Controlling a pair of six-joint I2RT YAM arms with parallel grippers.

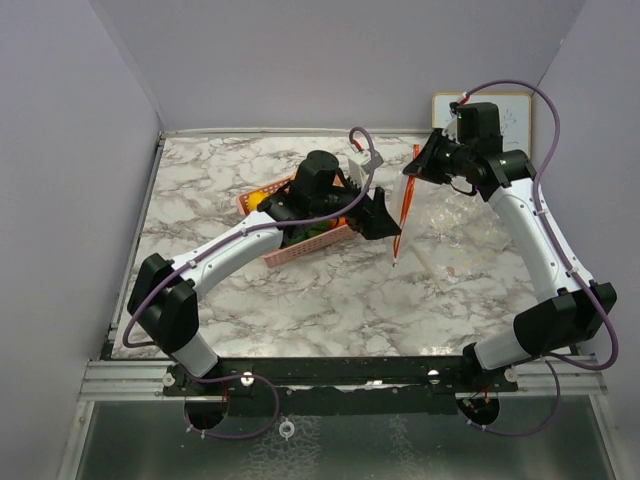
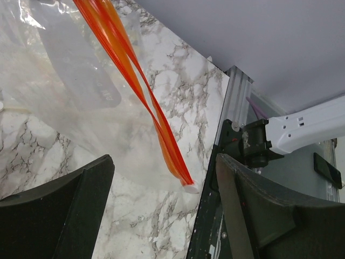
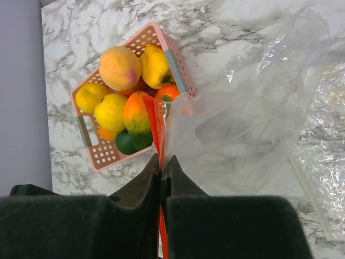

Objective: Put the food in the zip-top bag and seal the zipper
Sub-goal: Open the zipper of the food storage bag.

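Above the worktop (image 1: pixel 300 300), the zip-top bag (image 3: pixel 242 108), judged limp and light, is pinched at its stiffer zipper (image 1: pixel 403 205) by the right end effector (image 3: pixel 161 167); the left end effector (image 2: pixel 161 162) is spread.

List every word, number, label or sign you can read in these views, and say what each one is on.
None of the views holds text that can be read.
The white board against the back right wall: faint marks, too small and blurred to read.
The clear bag, its orange zipper, the pink basket and the fruit: no lettering visible.
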